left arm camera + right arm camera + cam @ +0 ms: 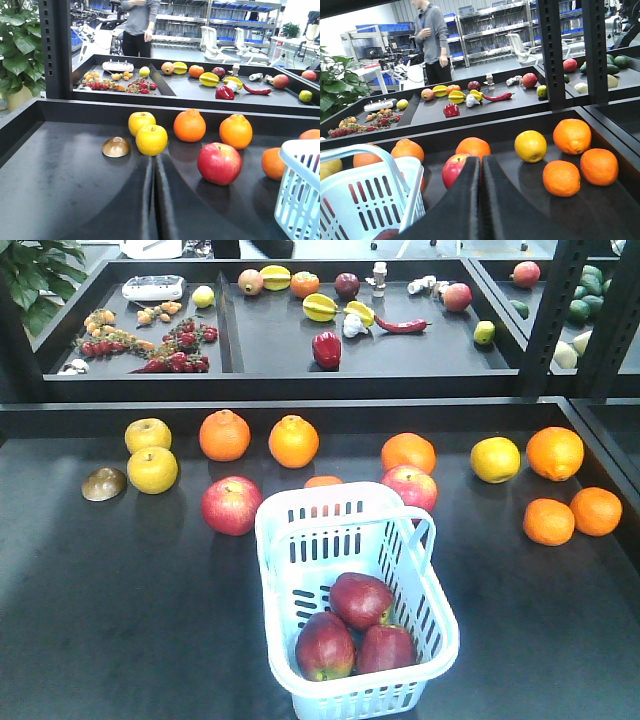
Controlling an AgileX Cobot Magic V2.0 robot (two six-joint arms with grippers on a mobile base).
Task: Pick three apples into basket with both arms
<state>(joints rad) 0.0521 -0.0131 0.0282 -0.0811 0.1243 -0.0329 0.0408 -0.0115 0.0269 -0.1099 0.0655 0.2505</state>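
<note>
Three dark maroon apples [361, 599] [324, 646] [386, 648] lie together in the near end of the pale blue-white basket [283, 560], whose loop handle leans to the right. Neither arm shows in the front view. In the left wrist view my left gripper [153, 162] is shut with nothing in it, low over the dark table, left of the basket [300, 190]. My right gripper [481, 161] is also shut and empty, right of the basket [370, 200]. One dark apple [387, 234] peeks through the basket's slots.
Two pinkish-red apples [231, 505] [410, 487] sit just beyond the basket. Oranges [224, 435] [555, 452], yellow apples [152, 469] and a brown dome [104, 483] spread across the table. A raised back tray [270, 340] holds mixed produce. A black post [555, 310] stands at right.
</note>
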